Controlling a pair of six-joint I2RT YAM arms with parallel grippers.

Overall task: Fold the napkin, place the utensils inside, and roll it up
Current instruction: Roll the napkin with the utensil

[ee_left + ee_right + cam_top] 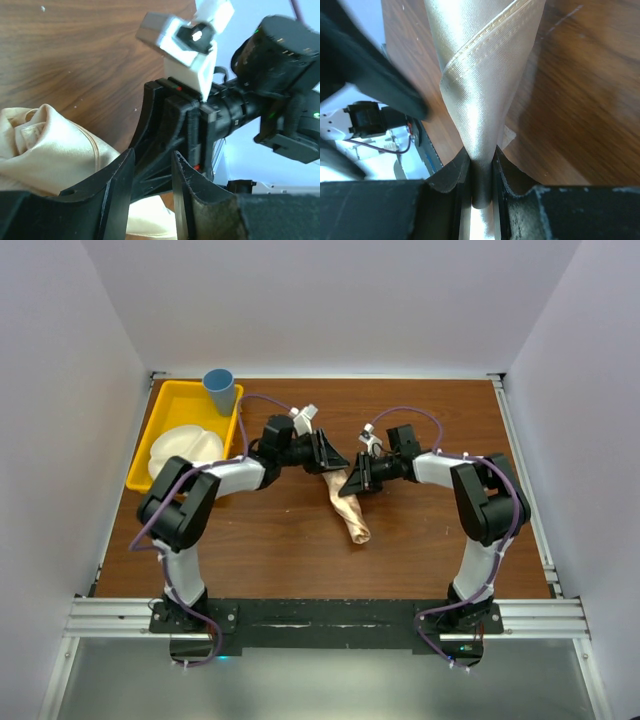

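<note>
Napkin [352, 510] bunched, pinched by right end effector [481, 172], left end effector [152, 172] part-open alongside, both reaching inward

Text: none readable in any view.
Labels and brands: none readable.
Numbers and signs: none readable.
</note>
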